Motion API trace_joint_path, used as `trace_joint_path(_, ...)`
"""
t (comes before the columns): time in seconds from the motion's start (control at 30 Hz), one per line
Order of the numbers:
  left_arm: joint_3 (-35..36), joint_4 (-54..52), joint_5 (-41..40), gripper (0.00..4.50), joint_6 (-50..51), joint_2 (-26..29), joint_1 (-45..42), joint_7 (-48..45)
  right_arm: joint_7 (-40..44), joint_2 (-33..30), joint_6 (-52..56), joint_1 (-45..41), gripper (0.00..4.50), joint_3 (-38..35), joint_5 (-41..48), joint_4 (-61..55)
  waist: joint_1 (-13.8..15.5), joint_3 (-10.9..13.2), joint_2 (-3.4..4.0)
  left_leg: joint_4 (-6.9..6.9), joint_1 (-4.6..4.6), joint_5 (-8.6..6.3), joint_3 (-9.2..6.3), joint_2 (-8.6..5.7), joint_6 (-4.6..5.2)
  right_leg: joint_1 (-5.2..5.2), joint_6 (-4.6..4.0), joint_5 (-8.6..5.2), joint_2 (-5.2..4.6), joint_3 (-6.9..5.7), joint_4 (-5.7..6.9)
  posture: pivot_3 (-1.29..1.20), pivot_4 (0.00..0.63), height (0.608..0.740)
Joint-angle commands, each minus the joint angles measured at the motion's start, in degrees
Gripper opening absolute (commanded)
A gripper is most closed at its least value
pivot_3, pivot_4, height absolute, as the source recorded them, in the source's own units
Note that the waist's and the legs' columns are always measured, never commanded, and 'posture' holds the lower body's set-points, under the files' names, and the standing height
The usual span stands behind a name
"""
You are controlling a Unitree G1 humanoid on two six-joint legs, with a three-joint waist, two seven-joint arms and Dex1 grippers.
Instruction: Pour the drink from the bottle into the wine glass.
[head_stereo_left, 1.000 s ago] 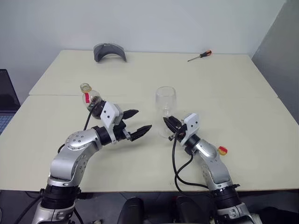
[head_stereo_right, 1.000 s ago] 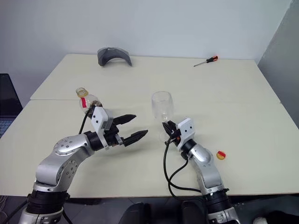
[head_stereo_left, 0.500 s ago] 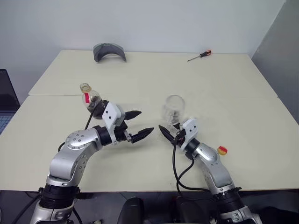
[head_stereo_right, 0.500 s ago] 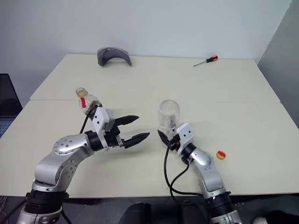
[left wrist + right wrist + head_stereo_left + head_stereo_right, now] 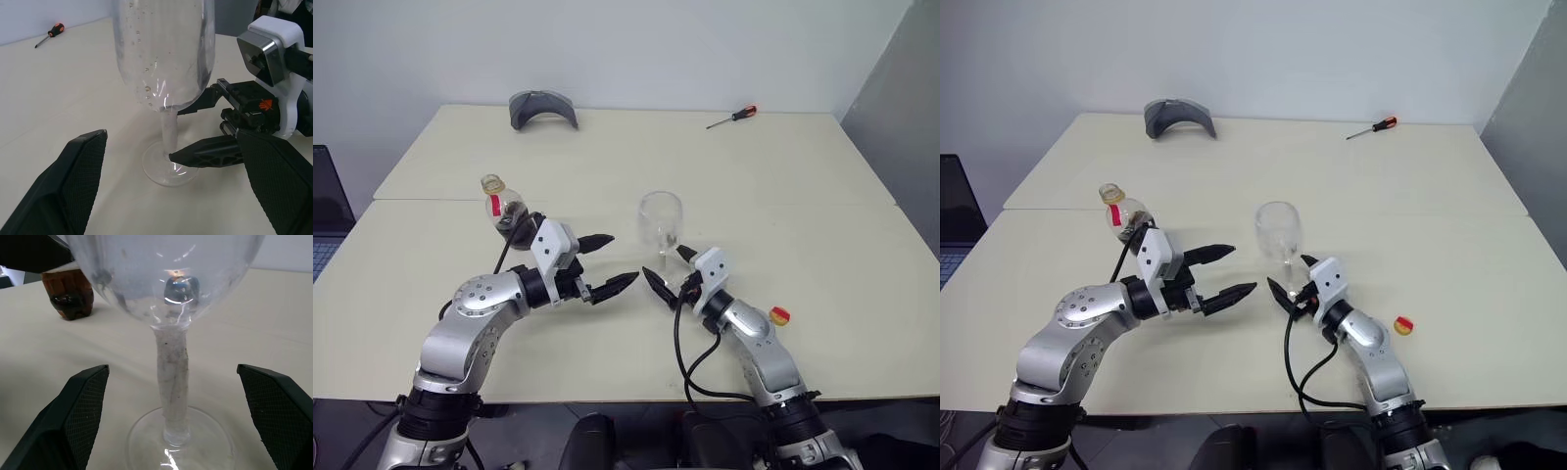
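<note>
No text, number or brand can be read anywhere. The bottle (image 5: pixel 503 206) carries a red neck label, but no lettering shows on it. The right tool (image 5: pixel 230 125) bears a small orange mark, too small to make out.

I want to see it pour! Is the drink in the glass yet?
Not yet. The wine glass stands upright on the table, empty, with the right gripper at its stem, jaws open. The bottle stands off to the left, uncapped, with a little dark drink inside. The left gripper is open, holding nothing. Grabbing the bottle and pouring remain.
</note>
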Motion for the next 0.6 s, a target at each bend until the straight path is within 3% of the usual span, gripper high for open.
trace_joint_path(0.03, 0.0, -2.0, -0.1, 4.50, -1.5, -0.1, -0.2, -0.1, 1.1, -1.0, -0.1, 0.5, 4.46, -0.5, 1.1, -2.2, 0.0, 0.0, 0.00, 0.00, 0.00, 0.00, 0.01, 0.00, 0.00, 0.00, 0.00, 0.00, 0.00, 0.00, 0.00, 0.00, 0.150, 0.740)
trace_joint_path(0.33, 1.0, -4.2, -1.4, 4.50, -0.8, 0.4, 1.7, 0.2, 9.0, -10.3, 10.0, 6.5, 4.46, 0.5, 5.7, -17.4, -0.1, 0.0, 0.00, 0.01, 0.00, 0.00, 0.01, 0.00, 0.00, 0.00, 0.03, -0.02, 0.00, 0.01, -0.01, 0.00, 0.150, 0.740)
trace_joint_path(0.6, 7.3, -5.3, 1.2, 4.50, -3.3, -1.9, 11.8, 9.1, 13.9, -23.5, 21.9, 8.5, 4.46, -4.4, 12.9, -33.5, 0.0, 0.0, -0.01, 0.00, 0.04, -0.01, 0.01, 0.01, 0.01, 0.04, 0.29, -0.17, -0.01, 0.02, -0.03, 0.00, 0.150, 0.740)
